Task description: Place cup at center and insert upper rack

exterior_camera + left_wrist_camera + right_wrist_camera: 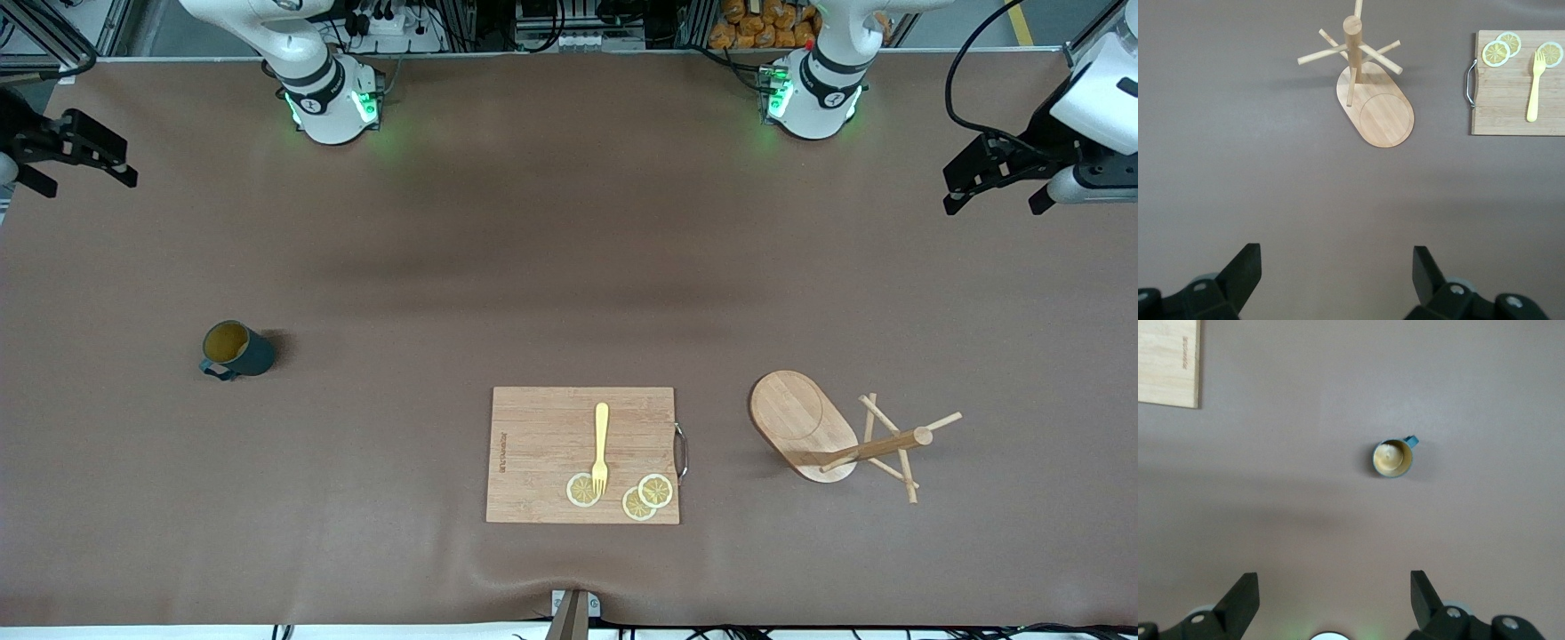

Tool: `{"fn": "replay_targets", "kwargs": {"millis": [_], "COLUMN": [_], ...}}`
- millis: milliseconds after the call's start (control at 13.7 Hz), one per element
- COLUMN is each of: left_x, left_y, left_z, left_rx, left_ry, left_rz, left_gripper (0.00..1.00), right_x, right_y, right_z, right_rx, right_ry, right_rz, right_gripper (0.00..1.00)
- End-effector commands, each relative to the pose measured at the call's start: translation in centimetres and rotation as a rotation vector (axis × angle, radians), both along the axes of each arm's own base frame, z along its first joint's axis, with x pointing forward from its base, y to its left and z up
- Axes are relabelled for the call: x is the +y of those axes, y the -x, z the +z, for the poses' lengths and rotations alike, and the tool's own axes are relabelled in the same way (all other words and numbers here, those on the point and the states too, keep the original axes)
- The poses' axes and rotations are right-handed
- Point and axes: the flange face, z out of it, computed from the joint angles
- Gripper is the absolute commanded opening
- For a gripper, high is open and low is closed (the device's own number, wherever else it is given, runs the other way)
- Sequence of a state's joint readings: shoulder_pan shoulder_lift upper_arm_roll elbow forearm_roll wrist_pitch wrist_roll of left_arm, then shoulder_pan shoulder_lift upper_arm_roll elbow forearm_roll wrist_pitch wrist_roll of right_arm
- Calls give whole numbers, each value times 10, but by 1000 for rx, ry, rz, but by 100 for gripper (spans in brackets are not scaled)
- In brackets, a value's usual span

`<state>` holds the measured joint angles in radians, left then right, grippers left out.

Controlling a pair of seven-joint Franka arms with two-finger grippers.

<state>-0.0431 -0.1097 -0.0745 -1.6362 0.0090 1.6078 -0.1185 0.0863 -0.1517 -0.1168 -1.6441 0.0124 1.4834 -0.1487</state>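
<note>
The cup (238, 349), a dark teal mug with a yellowish inside, stands upright on the brown table toward the right arm's end, also seen as the cup (1392, 459) in the right wrist view. The upper rack (805, 427), a wooden mug tree on an oval base, stands upright toward the left arm's end and shows in the left wrist view (1385, 117). My right gripper (91, 185) (1335, 587) hangs open and empty over the table's edge at its own end. My left gripper (993, 200) (1337, 267) is open and empty over the other end.
A rectangular wooden cutting board (533, 444) lies between cup and rack, nearer the front camera, carrying a yellow fork (601, 444) and three lemon slices (582, 490). Its metal handle (682, 452) faces the rack. Both arm bases (333, 107) (809, 98) stand along the table's back edge.
</note>
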Motion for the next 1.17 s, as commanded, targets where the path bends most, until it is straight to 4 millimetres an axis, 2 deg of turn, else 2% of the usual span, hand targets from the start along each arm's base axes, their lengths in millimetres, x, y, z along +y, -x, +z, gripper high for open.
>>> {"fn": "replay_targets", "kwargs": {"millis": [0,365,656,875,948,1094], "left_x": [3,6,6,6,7,7], "left_y": [-5,-13,-17,-18,-18,-18], "left_z": [1,3,3,0,0,-2], "left_rx": [7,35,44,49,49,54], "left_ry": [11,12,13,12,12,12], "left_rz": [6,9,9,6,9,9], "left_gripper": [100,100,100,100,100,100], "right_x": [4,3,4,-2,-2,-14], "right_y": [-21,-24,-34,-59,-66,-77], "right_z": [13,8,-17,-81,-110,-162], "right_rx": [-19,-15,25,102,129,134], "right_ry": [26,25,24,21,21,16], "right_rz": [-9,-13,-14,-3,29,80], "right_gripper": [100,100,100,100,100,100]}}
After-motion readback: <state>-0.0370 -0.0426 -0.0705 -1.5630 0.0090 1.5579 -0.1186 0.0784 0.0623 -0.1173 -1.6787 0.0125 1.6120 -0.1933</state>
